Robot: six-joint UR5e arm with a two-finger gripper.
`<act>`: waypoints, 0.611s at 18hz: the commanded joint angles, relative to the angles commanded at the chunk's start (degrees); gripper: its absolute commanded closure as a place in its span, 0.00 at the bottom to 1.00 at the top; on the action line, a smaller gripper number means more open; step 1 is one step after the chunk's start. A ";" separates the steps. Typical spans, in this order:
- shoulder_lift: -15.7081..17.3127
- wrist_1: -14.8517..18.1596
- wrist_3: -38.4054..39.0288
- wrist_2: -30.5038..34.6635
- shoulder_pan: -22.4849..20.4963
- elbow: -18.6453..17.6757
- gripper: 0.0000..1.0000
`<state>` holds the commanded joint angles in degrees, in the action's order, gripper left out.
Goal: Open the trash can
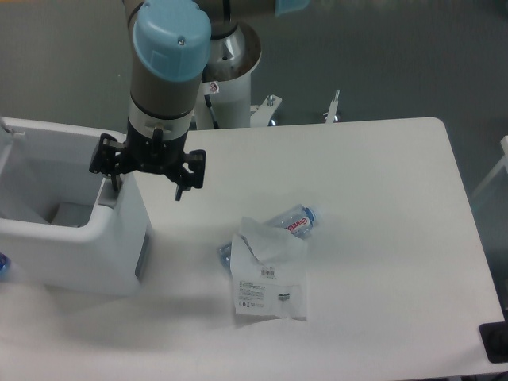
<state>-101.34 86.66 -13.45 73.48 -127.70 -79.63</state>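
At the left edge of the white table (381,238), we find the large white boxy plastic trash can (75,246) with its interior exposed: the flat lid no longer covers the top, and we can see down to the pale floor of the bin. We judge the opening essentially accomplished.

The black two-finger gripper (148,163) hangs at the bin's right rim, its fingers spread wide and holding nothing. One finger sits over or just against the rim where the grey tab would be, though the finger hides that spot and we cannot tell whether it touches; the other finger hangs over bare tabletop just beside the bin's right wall. The bin therefore lies directly to the camera-left of the gripper, its long side running away toward the left edge of the picture.

Well apart, toward the table's middle, a white plastic bag with printed labels (270,278) lies flat, and a clear plastic bottle with a blue cap (292,221) pokes out from beneath its upper edge. Neither stands between gripper and bin.

Any withdrawal, in our judgement, calls for a lift straight up, clear of the rim, before moving right.
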 joint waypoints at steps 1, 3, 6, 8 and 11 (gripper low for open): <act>0.09 0.00 0.00 -0.09 0.00 0.17 0.00; 0.44 0.00 0.00 -0.18 -0.09 0.96 0.00; 0.62 -0.09 -0.09 0.09 -0.87 2.37 0.00; 0.53 -0.35 -1.05 0.26 -3.06 3.42 0.00; 0.00 -2.18 -2.63 0.35 -7.11 5.27 0.00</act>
<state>-101.34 84.47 -16.08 73.83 -134.81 -74.36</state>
